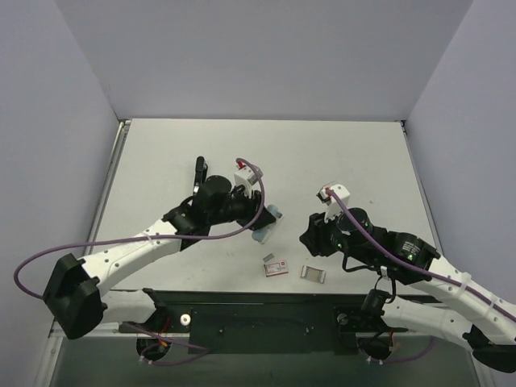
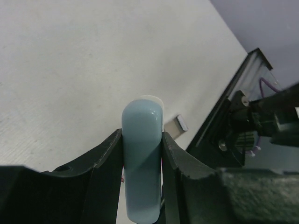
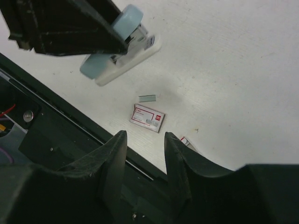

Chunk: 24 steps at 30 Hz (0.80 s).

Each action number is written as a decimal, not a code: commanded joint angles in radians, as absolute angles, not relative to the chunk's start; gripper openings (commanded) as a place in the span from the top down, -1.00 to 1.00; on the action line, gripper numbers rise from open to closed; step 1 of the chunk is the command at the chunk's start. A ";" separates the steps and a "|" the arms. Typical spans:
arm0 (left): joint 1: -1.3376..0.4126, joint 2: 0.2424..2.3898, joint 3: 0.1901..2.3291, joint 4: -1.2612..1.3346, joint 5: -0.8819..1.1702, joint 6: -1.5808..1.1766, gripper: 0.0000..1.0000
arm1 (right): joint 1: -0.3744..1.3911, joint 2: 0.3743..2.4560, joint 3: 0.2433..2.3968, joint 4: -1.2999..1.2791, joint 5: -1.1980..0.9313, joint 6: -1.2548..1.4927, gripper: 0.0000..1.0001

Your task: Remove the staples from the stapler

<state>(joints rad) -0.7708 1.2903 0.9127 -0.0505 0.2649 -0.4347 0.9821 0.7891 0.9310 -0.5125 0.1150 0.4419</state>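
Observation:
My left gripper (image 2: 142, 136) is shut on the stapler (image 2: 141, 154), its light blue top pinched between both fingers. The right wrist view shows the stapler (image 3: 122, 46) hinged open above the table, blue top over white base. A short grey strip of staples (image 3: 147, 98) lies on the table just below it. My right gripper (image 3: 145, 137) is open with nothing between its fingers, hovering over the table's near edge, right of the stapler. In the top view the left gripper (image 1: 262, 219) holds the stapler (image 1: 276, 213) mid-table, and the right gripper (image 1: 311, 240) is close to its right.
A small red-and-white staple box (image 3: 147, 117) lies near the front edge, also seen from above (image 1: 276, 267). A second small box piece (image 1: 313, 273) sits to its right, partly hidden behind my right finger (image 3: 180, 154). The black mounting rail (image 1: 258, 318) runs along the near edge.

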 commanded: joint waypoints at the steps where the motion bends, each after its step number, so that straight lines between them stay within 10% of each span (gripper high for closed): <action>1: -0.842 1.171 0.876 0.043 0.350 -0.437 1.00 | 0.979 0.779 0.999 -0.569 0.097 0.382 0.31; 24: -1.040 0.887 0.554 0.280 0.545 -0.518 1.00 | 1.026 0.824 1.092 -0.574 -0.417 0.232 0.28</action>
<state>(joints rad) -1.0290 0.9176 0.5827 0.1104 0.4789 -0.4717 0.9916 0.7856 1.0664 -0.6037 -0.3569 0.2554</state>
